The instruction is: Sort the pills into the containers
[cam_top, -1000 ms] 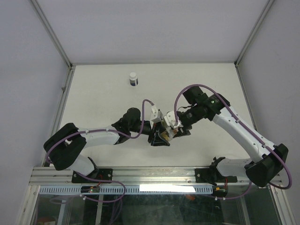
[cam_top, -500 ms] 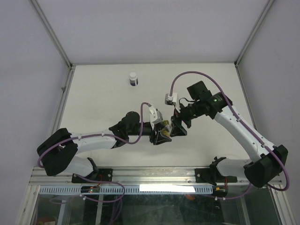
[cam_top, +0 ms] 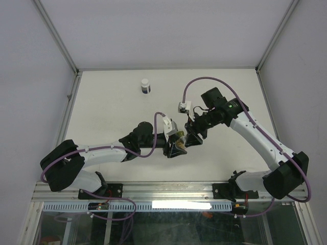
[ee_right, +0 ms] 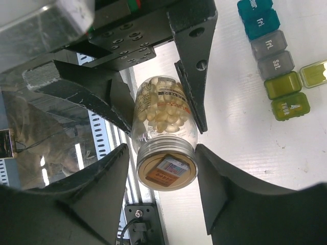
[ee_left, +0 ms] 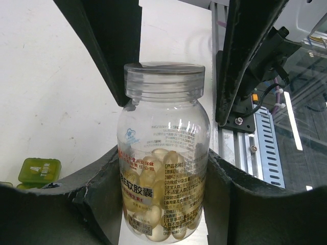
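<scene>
Since a second ago the right gripper [cam_top: 194,138] has swung round to the cap [ee_right: 167,166] of the clear bottle [ee_left: 163,153], its fingers flanking it but not yet gripping it (a gap still shows at one finger). The left gripper [cam_top: 173,149] clamps the bottle with the pills [ee_right: 163,109] inside; the containers [ee_right: 276,56] lie on the table [ee_right: 245,132] nearby.

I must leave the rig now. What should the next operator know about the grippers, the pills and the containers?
Left gripper: shut on the pill bottle.
Right gripper: jaws stand either side of the lid; not gripping yet.
Pills: those seen are inside the bottle, lid on.
Containers: on the table, apart from the bottle.
Done: none seen sorted.
Left: remove lid, fill compartments.
</scene>
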